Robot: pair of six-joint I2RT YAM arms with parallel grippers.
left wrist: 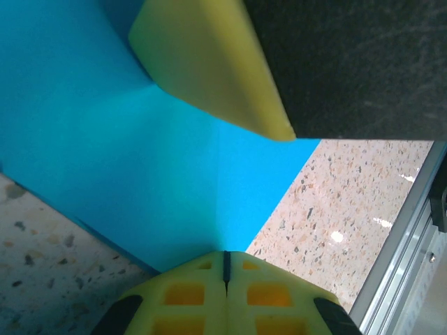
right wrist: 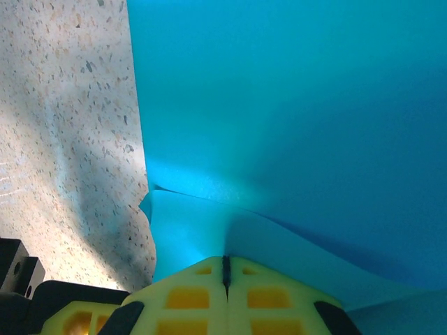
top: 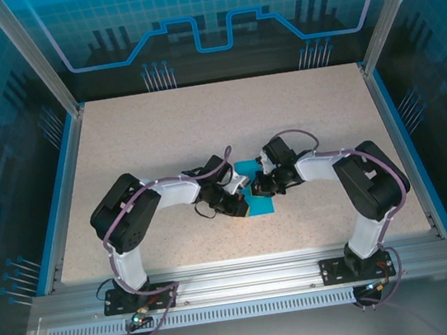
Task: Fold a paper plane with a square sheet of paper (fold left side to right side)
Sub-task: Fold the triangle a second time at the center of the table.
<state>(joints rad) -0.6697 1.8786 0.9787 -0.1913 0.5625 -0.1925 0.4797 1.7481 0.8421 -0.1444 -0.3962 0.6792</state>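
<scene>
Centred on the counter [top: 161, 135] between both claws: blue paper sheet [top: 261, 207]. Clamped at one corner by left claw [left wrist: 225, 255], fingers pressed together, with paper fanning out ahead. Clamped at a raised fold by right claw [right wrist: 225, 259], likewise pressed together, with paper spreading beyond and rightward.

My left arm [top: 173, 193] and right arm [top: 319, 164]: white shells, black joints, purple cables [top: 109, 254] alongside; left claw [left wrist: 225, 257] and right claw [right wrist: 225, 262] have yellow grid-pocketed fingers [left wrist: 188, 293].
</scene>
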